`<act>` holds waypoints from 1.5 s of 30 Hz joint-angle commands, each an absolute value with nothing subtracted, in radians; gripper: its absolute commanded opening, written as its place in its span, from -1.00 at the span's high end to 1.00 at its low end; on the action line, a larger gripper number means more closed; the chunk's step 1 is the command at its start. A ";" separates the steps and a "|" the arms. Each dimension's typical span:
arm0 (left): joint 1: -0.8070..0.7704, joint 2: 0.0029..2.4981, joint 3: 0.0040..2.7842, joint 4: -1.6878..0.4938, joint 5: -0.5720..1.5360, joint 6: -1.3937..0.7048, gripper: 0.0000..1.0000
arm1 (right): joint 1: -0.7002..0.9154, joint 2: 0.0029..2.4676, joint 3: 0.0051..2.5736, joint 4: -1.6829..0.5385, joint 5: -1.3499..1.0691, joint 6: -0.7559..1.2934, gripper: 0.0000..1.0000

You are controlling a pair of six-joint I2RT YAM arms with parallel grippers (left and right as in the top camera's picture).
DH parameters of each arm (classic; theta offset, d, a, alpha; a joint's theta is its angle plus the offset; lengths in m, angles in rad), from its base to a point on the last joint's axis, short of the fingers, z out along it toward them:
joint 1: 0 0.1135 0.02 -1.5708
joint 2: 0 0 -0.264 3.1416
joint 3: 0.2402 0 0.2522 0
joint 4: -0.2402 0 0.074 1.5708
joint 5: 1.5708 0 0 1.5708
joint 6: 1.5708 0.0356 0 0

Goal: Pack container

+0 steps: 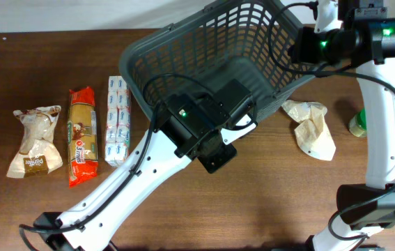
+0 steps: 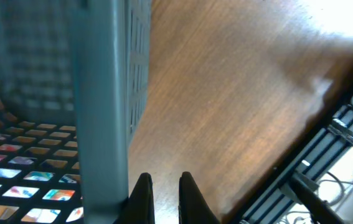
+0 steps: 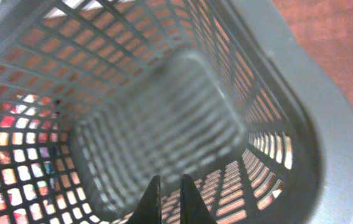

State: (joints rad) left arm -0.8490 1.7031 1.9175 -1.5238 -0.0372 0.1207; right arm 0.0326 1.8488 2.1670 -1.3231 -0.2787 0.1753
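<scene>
- The container is at the back centre of the table, and both your claws are at it, not at the goods.
- Your left claw is pressed together with nothing between its tips. It sits just outside the near wall, with the grey rim right beside its left finger. To me that looks like bracing or nudging the wall, not a pinch.
- Your right claw is also closed on nothing. It hangs over the far right corner and looks down at the lattice floor.
- From overhead the container looks tipped rather than flat; I can't tell whether it is off the table. My guess is you are squaring it up so the mouth faces up before loading.
- No goods show inside it.
- Further out on the left, a white-and-blue pack, an orange pasta packet and a clear bag of brown goods lie side by side, well apart from the claws.
- On the right are a crumpled paper bag and a green-lidded jar.
- All the packing is yet to do.
</scene>
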 commanded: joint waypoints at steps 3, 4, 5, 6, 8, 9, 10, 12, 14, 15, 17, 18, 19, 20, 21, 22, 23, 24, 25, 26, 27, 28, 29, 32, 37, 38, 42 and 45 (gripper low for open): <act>-0.845 1.707 1.909 -1.516 -0.118 0.137 0.96 | 0.039 1.858 2.114 -1.350 -0.224 0.154 0.92; -0.843 1.707 1.906 -1.518 -0.118 0.137 0.96 | 0.039 1.858 2.106 -1.353 -0.224 0.153 0.92; -0.839 1.707 1.898 -1.518 -0.121 0.137 0.96 | 0.039 1.858 2.099 -1.358 -0.224 0.153 0.92; -0.835 1.707 1.890 -1.519 -0.122 0.137 0.96 | 0.039 1.858 2.096 -1.367 -0.224 0.146 0.92; -0.819 1.707 1.847 -1.516 -0.121 0.137 0.97 | 0.039 1.858 2.096 -1.396 -0.224 0.123 0.92; -0.814 1.707 1.831 -1.514 -0.121 0.137 0.96 | 0.039 1.858 2.096 -1.407 -0.224 0.109 0.92; -0.805 1.707 1.800 -1.506 -0.121 0.137 0.97 | 0.039 1.858 2.096 -1.414 -0.224 0.102 0.92; -0.794 1.707 1.748 -1.490 -0.121 0.136 0.97 | 0.039 1.858 2.096 -1.436 -0.224 0.100 0.92; -0.785 1.707 1.693 -1.462 -0.120 0.125 0.96 | 0.040 1.858 2.096 -1.466 -0.224 0.095 0.92; -0.784 1.707 1.679 -1.452 -0.121 0.117 0.96 | 0.043 1.858 2.096 -1.480 -0.228 0.063 0.92; -0.784 1.707 1.660 -1.427 -0.121 0.100 0.96 | 0.057 1.858 2.096 -1.502 -0.228 0.017 0.92; -0.784 1.707 1.658 -1.415 -0.121 0.094 0.96 | 0.064 1.858 2.096 -1.508 -0.227 0.014 0.92; -0.784 1.707 1.658 -1.401 -0.121 0.089 0.96 | 0.073 1.858 2.096 -1.510 -0.227 0.014 0.92; -0.784 1.706 1.658 -1.394 -0.126 0.075 0.97 | 0.081 1.858 2.096 -1.514 -0.227 0.014 0.92; -0.784 1.706 1.658 -1.391 -0.131 0.065 0.96 | 0.088 1.858 2.096 -1.516 -0.227 0.014 0.92; -0.782 1.706 1.658 -1.389 -0.136 0.057 0.96 | 0.096 1.858 2.096 -1.518 -0.227 0.014 0.92; -0.782 1.706 1.658 -1.388 -0.144 0.050 0.97 | 0.102 1.858 2.096 -1.519 -0.226 0.014 0.92; -0.780 1.705 1.658 -1.387 -0.152 0.043 0.96 | 0.115 1.858 2.096 -1.520 -0.226 0.014 0.92; -0.777 1.702 1.658 -1.387 -0.159 0.034 0.96 | 0.128 1.858 2.096 -1.520 -0.223 0.014 0.92; -0.773 1.695 1.658 -1.386 -0.159 0.025 0.96 | 0.134 1.858 2.096 -1.520 -0.222 0.014 0.92; -0.768 1.686 1.658 -1.384 -0.159 0.025 0.96 | 0.139 1.858 2.096 -1.520 -0.220 0.015 0.92; -0.765 1.676 1.658 -1.382 -0.159 0.025 0.96 | 0.144 1.858 2.096 -1.520 -0.212 0.015 0.92; -0.757 1.659 1.658 -1.376 -0.158 0.022 0.96 | 0.145 1.858 2.096 -1.519 -0.199 0.015 0.92; -0.727 1.608 1.658 -1.369 -0.155 0.018 0.97 | 0.144 1.858 2.096 -1.519 -0.186 0.015 0.92; -0.662 1.528 1.658 -1.367 -0.155 0.019 0.96 | 0.145 1.858 2.096 -1.534 -0.187 0.015 0.92; -0.654 1.524 1.658 -1.366 -0.155 0.019 0.96 | 0.145 1.858 2.096 -1.538 -0.187 0.015 0.92; -0.596 1.518 1.658 -1.365 -0.155 0.023 0.96 | 0.145 1.858 2.096 -1.564 -0.187 0.015 0.92; -0.568 1.518 1.658 -1.360 -0.158 0.023 0.96 | 0.146 1.858 2.096 -1.595 -0.191 0.015 0.92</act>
State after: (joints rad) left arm -0.5945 1.5276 1.6592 -1.3670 -0.1474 0.0334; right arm 0.1387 1.8526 2.1017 -1.5723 -0.2024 0.0216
